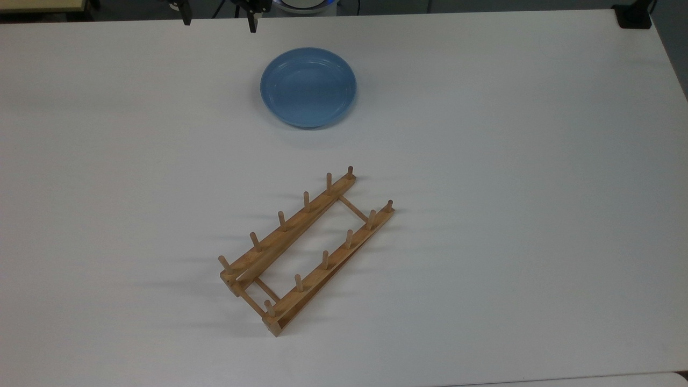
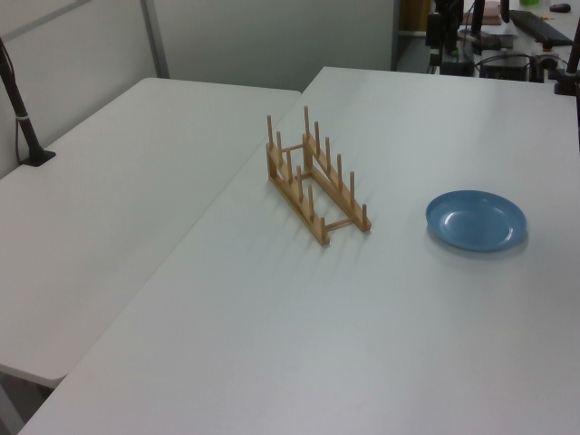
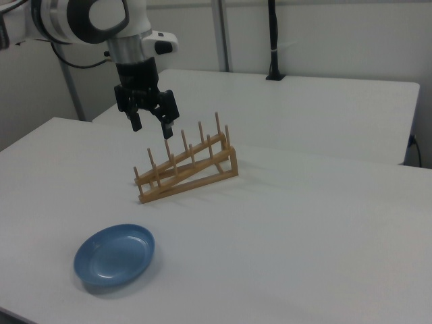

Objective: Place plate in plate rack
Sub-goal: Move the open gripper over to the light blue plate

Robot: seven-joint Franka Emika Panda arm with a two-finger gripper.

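The light-blue plate (image 1: 308, 87) (image 2: 476, 220) (image 3: 115, 256) lies flat on the white table (image 1: 510, 215), right side up. The wooden plate rack (image 1: 290, 230) (image 2: 296, 204) (image 3: 189, 179) stands apart from it, set diagonally, with nothing between its upright pegs. My gripper (image 1: 219, 16) (image 3: 151, 126) hangs open and holds nothing. In the right view it hovers well above the table, appearing just above the rack's pegs. In the top view its two dark fingertips (image 1: 251, 22) show at the upper edge, up and to the left of the plate.
A second white table (image 2: 118, 181) (image 3: 304, 101) adjoins this one beyond the rack. A black post (image 2: 23, 118) (image 3: 273, 40) is clamped at its far side. Another black clamp (image 1: 634, 16) sits at the top view's upper right corner.
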